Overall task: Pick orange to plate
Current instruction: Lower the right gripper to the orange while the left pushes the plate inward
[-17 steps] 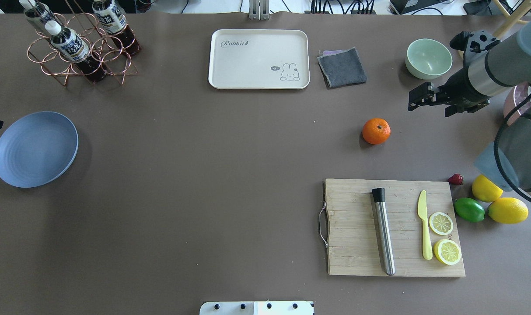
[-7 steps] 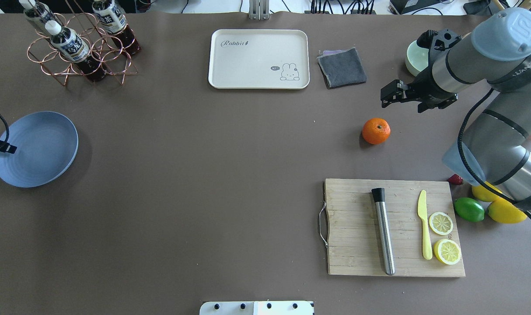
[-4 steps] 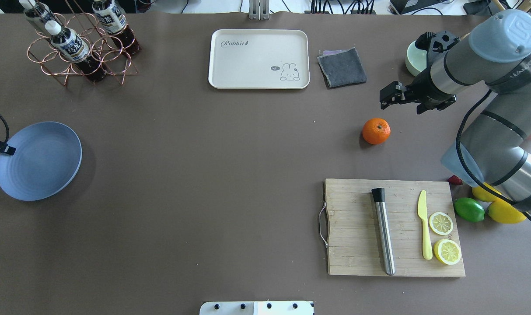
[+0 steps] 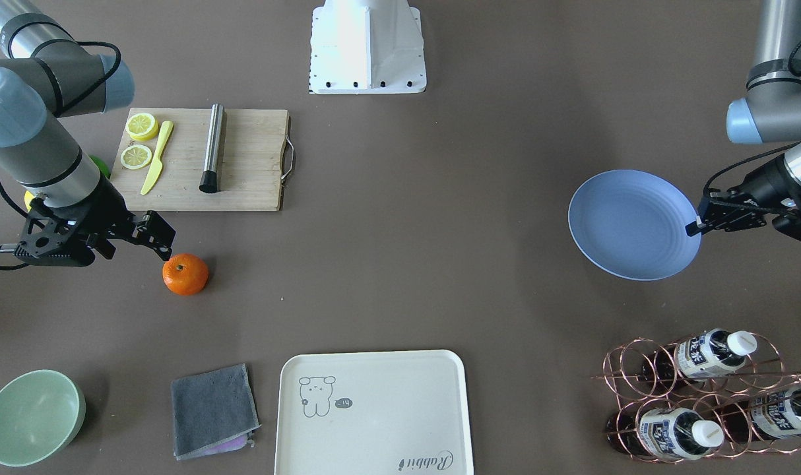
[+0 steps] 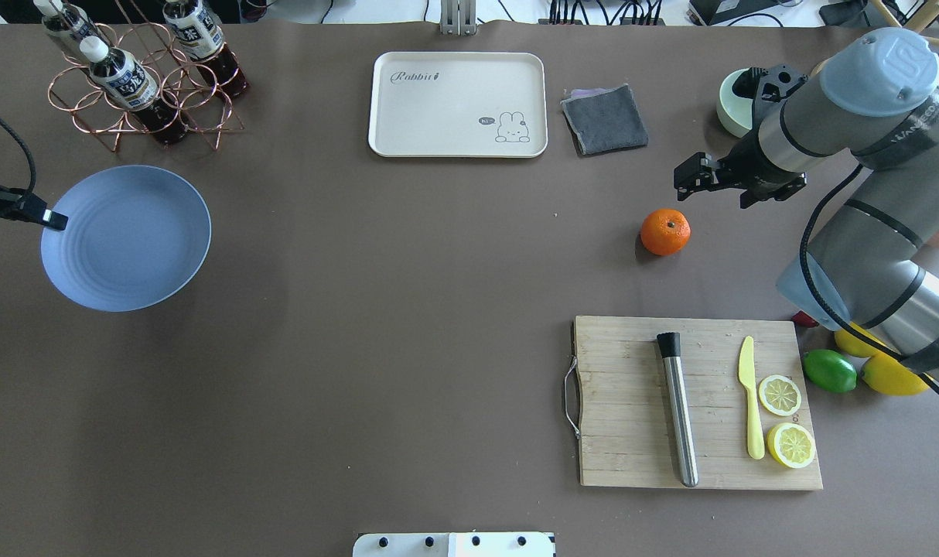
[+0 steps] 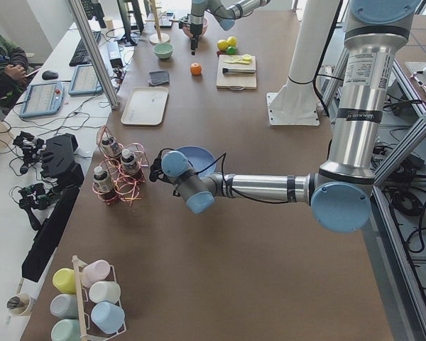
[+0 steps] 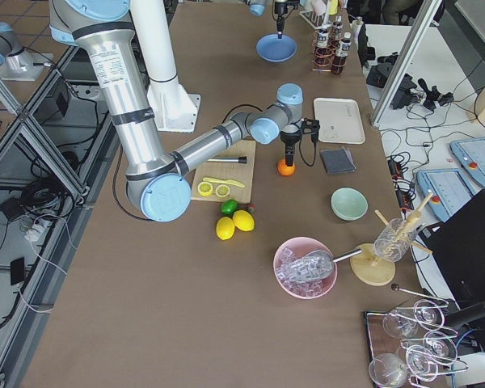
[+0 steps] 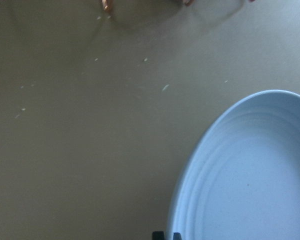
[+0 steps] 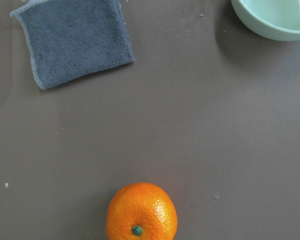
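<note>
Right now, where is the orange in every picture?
Exterior front-facing: the orange is at lower left, below the wooden board.
Overhead exterior: right of middle.
Exterior left: far end of the table, top middle.
Exterior right: upper middle.
Left wrist-mounted: not in it.
Right wrist-mounted: bottom edge, middle.
Shared landmark: the grey cloth lying near it.

We read the script word "Rabbit" near one corner of the cream tray (image 5: 454, 100); in the front-facing view it stands upside down. Beside the rabbit drawing (image 5: 512, 128) in the opposite corner, a small speech bubble (image 5: 486, 121) seems to say "hi". The right arm's joint cap (image 5: 881, 66) bears a raised mark like "UR". The labels on the bottles (image 5: 121, 77) are too small for us to read.
</note>
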`<state>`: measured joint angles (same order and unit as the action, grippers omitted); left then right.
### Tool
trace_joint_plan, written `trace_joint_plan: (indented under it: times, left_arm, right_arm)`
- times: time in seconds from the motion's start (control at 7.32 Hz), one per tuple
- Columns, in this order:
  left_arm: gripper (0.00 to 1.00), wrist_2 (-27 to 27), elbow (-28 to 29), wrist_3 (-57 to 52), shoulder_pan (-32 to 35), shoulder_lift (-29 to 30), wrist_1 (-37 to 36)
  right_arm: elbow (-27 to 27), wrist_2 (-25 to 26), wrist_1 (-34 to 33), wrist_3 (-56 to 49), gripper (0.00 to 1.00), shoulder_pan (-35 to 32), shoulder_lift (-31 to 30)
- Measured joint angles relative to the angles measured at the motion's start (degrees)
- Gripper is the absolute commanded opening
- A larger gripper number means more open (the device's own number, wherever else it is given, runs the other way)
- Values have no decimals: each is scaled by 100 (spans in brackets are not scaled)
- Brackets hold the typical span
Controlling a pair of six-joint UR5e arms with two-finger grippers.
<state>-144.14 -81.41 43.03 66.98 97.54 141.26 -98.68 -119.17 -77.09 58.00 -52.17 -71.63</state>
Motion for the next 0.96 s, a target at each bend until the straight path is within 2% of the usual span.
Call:
trace_joint_plan:
  times: [0.41, 0.96]
  left_arm:
    - [0, 223, -468, 1649, -664, 691, -2]
    - [0, 1133, -669, 2675, -1602, 1392, -251]
  right_arm:
    - [302, 7, 41, -15, 100, 15, 63]
    - [955, 161, 74, 36, 100, 213, 663]
